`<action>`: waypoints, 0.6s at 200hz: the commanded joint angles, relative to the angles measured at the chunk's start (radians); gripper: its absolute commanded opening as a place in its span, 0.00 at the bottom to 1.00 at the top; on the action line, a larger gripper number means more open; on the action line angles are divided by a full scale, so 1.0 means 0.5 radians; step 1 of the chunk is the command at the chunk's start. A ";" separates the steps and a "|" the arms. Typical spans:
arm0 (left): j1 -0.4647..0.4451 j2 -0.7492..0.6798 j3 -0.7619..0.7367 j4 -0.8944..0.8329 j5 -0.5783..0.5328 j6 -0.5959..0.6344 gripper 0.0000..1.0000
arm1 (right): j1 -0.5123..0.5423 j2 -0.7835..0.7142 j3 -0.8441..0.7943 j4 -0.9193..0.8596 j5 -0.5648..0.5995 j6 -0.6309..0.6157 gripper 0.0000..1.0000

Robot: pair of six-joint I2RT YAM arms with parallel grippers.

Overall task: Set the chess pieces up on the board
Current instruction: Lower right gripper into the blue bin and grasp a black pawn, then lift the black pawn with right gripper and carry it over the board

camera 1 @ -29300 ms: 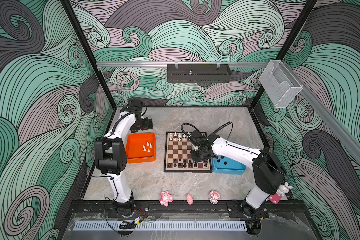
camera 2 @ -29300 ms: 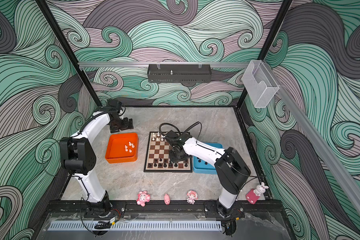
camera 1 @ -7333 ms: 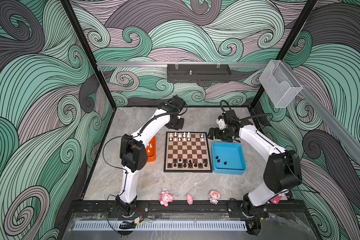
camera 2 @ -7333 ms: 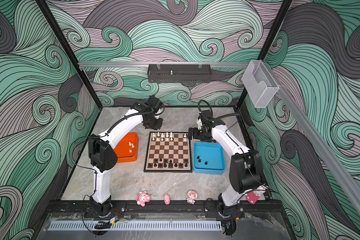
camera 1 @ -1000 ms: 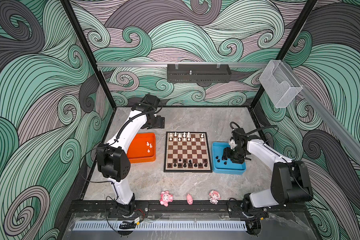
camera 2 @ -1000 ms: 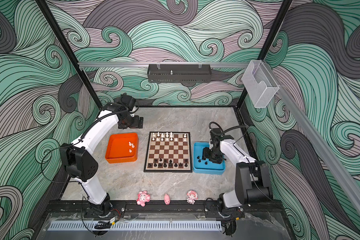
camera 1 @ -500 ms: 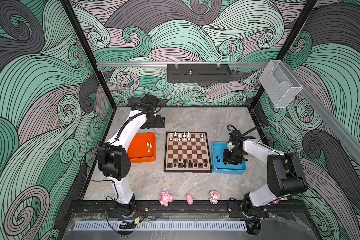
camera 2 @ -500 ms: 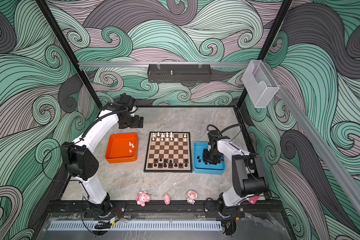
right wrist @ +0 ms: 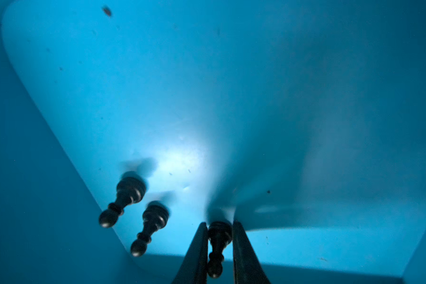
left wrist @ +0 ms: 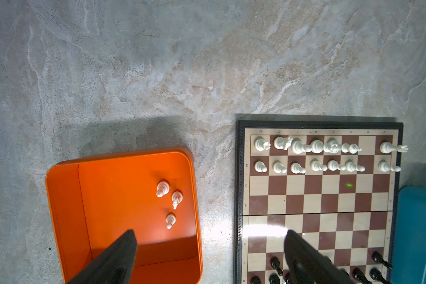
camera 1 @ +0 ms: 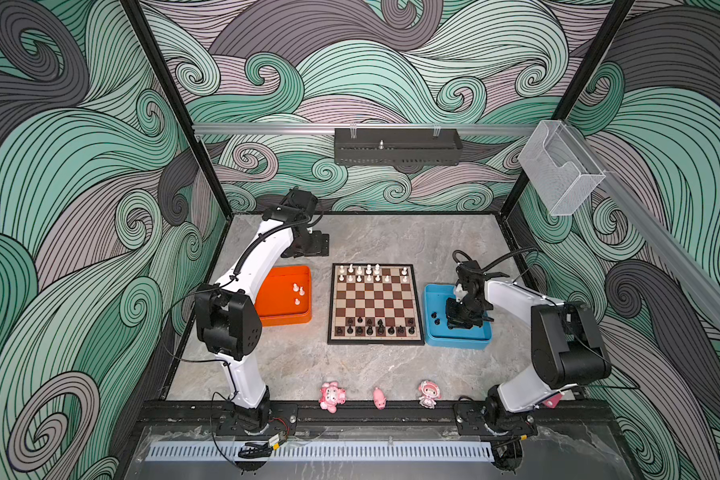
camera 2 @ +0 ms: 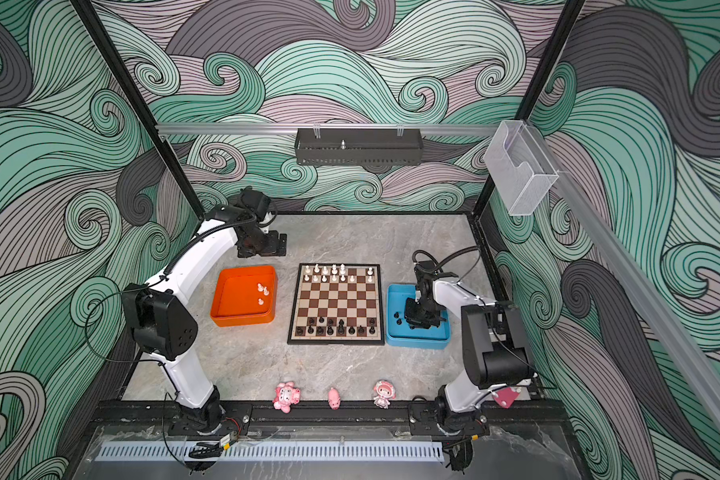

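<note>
- The counter (camera 1: pixel 391 237) carries the board (camera 1: pixel 375 305) at its middle.
- An orange tray (camera 1: pixel 283 320) sits at the board's 9 o'clock and a blue tray (camera 1: pixel 458 340) at its 3 o'clock.
- The left gripper (left wrist: pixel 210 233) hangs wide open and empty at the orange tray's 12 o'clock.
- The right gripper (right wrist: pixel 219 223), down in the blue tray, is pinched on a black pawn (right wrist: pixel 218 237).
- White chessmen (camera 1: pixel 366 272) line the board's 12 o'clock edge and black chessmen (camera 1: pixel 375 328) its 6 o'clock edge.

We see a chessboard (camera 1: pixel 375 305) checkered dark brown and cream within a black border, on a grey marbled counter (camera 1: pixel 391 237). White chessmen (camera 1: pixel 368 272) contrast with a black pawn (right wrist: pixel 218 243). Beside the orange tray (camera 1: pixel 283 319) and blue tray (camera 1: pixel 458 340), the walls (camera 1: pixel 80 166) swirl teal, mauve and charcoal.
</note>
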 commanded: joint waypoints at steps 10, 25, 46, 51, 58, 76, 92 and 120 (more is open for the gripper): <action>0.021 0.016 -0.026 0.007 0.020 0.000 0.96 | 0.015 -0.016 0.025 -0.052 0.052 -0.002 0.12; 0.023 0.019 -0.032 0.010 0.023 0.002 0.96 | 0.017 -0.034 0.056 -0.095 0.077 -0.017 0.09; 0.024 0.016 -0.046 0.014 0.028 0.001 0.96 | 0.021 -0.081 0.093 -0.136 0.101 -0.032 0.08; 0.023 0.018 -0.051 0.012 0.031 0.002 0.96 | 0.020 -0.087 0.102 -0.148 0.101 -0.033 0.08; 0.022 0.018 -0.051 0.014 0.033 0.000 0.96 | 0.020 -0.095 0.116 -0.163 0.104 -0.036 0.08; 0.028 0.013 -0.057 0.015 0.032 -0.001 0.96 | 0.023 -0.127 0.157 -0.204 0.115 -0.045 0.08; 0.026 0.010 -0.058 0.015 0.033 0.002 0.96 | 0.028 -0.161 0.203 -0.247 0.134 -0.057 0.08; 0.035 0.004 -0.066 0.019 0.037 0.000 0.96 | 0.061 -0.219 0.336 -0.347 0.141 -0.071 0.08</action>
